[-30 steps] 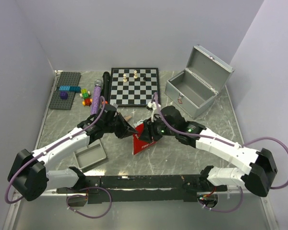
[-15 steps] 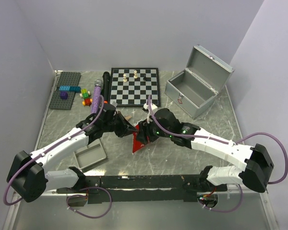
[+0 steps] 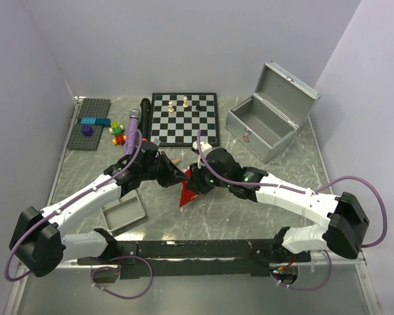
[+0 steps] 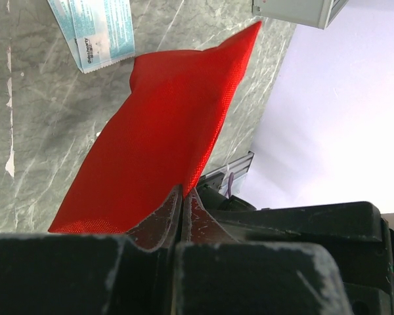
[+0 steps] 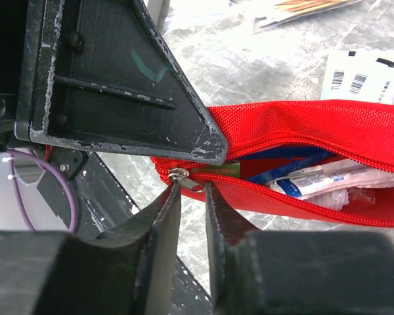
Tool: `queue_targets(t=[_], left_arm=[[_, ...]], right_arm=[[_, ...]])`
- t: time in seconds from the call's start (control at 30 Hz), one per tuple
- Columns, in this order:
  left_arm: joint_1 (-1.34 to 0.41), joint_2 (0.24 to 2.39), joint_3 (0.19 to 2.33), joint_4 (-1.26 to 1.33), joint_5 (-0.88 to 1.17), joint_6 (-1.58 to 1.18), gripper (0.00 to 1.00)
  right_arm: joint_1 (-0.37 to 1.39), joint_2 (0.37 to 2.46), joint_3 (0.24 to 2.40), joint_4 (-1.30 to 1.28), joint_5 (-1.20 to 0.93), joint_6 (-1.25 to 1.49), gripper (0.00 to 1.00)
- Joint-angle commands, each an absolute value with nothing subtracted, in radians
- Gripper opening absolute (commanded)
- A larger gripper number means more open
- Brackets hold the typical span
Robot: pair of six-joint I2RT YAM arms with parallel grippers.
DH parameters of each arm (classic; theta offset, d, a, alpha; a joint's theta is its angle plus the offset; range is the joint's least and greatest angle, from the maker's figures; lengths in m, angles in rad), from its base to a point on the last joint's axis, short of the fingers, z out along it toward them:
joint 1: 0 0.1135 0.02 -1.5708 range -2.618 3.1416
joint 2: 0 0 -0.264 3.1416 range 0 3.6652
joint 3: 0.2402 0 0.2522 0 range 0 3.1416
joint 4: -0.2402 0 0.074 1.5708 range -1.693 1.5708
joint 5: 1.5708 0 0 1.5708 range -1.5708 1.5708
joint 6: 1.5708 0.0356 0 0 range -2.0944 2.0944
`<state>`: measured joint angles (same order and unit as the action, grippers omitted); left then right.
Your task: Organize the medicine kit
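The medicine kit [image 3: 262, 128], a silver-grey metal case, stands at the back right with its lid swung up. A red pouch [image 3: 186, 193] is held up off the table at the middle. My left gripper [image 3: 180, 178] is shut on one edge of the red pouch [image 4: 164, 125], its fingertips [image 4: 177, 200] pinched together on the fabric. The pouch [image 5: 302, 128] is unzipped, with white and blue packets [image 5: 315, 180] showing inside. My right gripper [image 5: 190, 187] has narrowed onto the metal zipper pull [image 5: 187, 178] at the pouch's end, which spans the small gap between the tips.
A chessboard [image 3: 184, 118] with a few pieces lies behind the pouch. Left of it are two microphones [image 3: 132, 130] and a brick baseplate [image 3: 90, 123]. A shallow grey tray [image 3: 121, 211] sits near the left arm. Loose packets [image 4: 98, 29] lie on the table under the pouch.
My right arm has moved only slightly at the pouch's zipper end, and its jaws have narrowed onto the pull. The left gripper keeps its hold; the pouch shifted slightly left.
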<state>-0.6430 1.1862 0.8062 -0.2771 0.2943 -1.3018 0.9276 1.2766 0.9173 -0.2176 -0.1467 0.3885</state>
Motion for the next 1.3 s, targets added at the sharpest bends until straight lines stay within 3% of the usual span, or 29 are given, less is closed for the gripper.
queue_targets(t=[0.0,0.27,0.6,0.97,1.1,1.13,1.2,1.27], left_arm=[[-0.649,1.160,0.842,-0.245,0.333,-1.313,0.01],[-0.649,1.160,0.844,-0.256,0.325,-1.292,0.01],[-0.650,1.152,0.873,-0.313,0.301,-1.210,0.01],[-0.649,1.109,0.916,-0.413,0.288,-1.056,0.01],[-0.650,1.098,0.910,-0.425,0.287,-1.040,0.01],[-0.649,1.095,0.905,-0.414,0.288,-1.048,0.01],[-0.650,1.094,0.894,-0.391,0.290,-1.066,0.01],[-0.650,1.094,0.894,-0.374,0.293,-1.086,0.01]], right_arm=[[0.934,1.278,0.971,-0.163,-0.132,0.385,0.24],[0.933,1.261,0.954,-0.170,-0.114,0.382,0.00],[0.927,1.212,0.925,-0.216,-0.046,0.367,0.00],[0.743,1.198,0.877,-0.252,-0.037,0.400,0.00],[0.727,1.154,0.838,-0.171,-0.164,0.374,0.00],[0.730,1.117,0.812,-0.122,-0.211,0.373,0.05],[0.761,1.066,0.770,-0.043,-0.261,0.365,0.34],[0.794,1.039,0.756,-0.018,-0.259,0.356,0.46]])
